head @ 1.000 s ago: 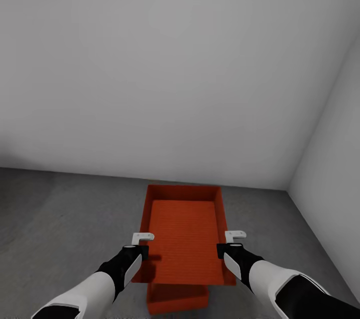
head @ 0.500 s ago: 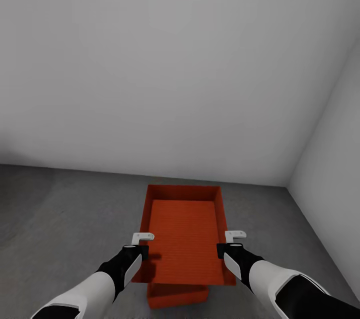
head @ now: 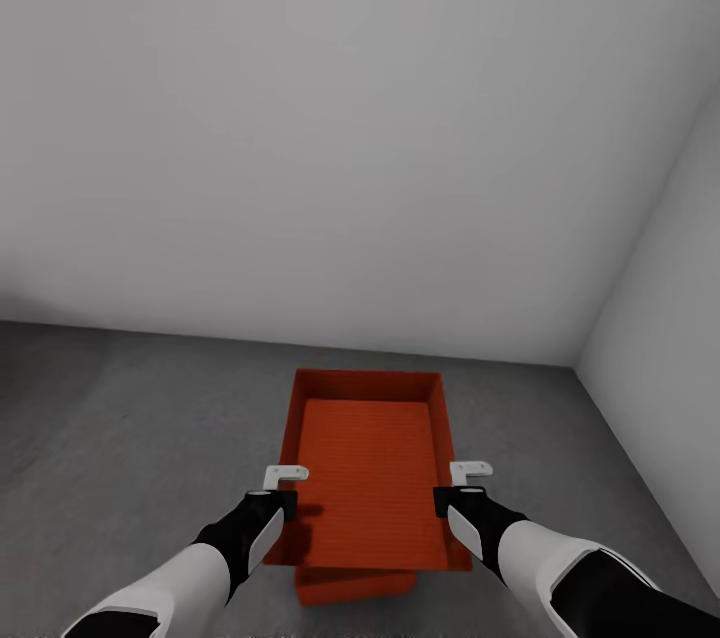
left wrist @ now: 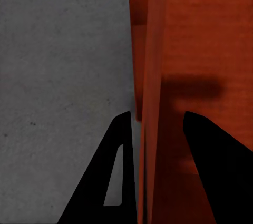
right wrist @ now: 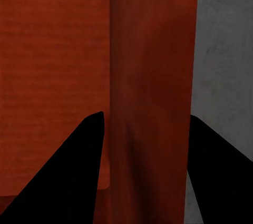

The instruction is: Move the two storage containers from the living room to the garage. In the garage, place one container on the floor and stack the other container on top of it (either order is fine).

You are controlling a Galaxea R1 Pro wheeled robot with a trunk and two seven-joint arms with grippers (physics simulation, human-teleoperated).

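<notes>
Since a second ago little has changed: both arms hold the same pose, and less of the lower bin (head: 352, 586) peeks out under the near edge of the upper bin (head: 368, 473), while the grey walls and floor (head: 130, 418) have barely shifted. The upper bin is an orange-red, lidless rectangular tray with plain tapered walls and a finely ribbed bottom, held level between the two arms above the floor, near the corner of the pale walls. Its long axis runs straight away from the robot toward the far wall, with the short ends near and far. The lower bin, the same colour, lies beneath it, with a strip of its near end showing. The left gripper (head: 283, 484) straddles the bin's left long wall, one finger outside and one inside, closed on that wall; the left wrist view shows the wall (left wrist: 153, 129) running between the two dark fingers (left wrist: 118, 176). The right gripper (head: 457, 480) grips the right long wall the same way, and in the right wrist view that wall (right wrist: 150, 103) fills the gap between its fingers (right wrist: 79, 171).
</notes>
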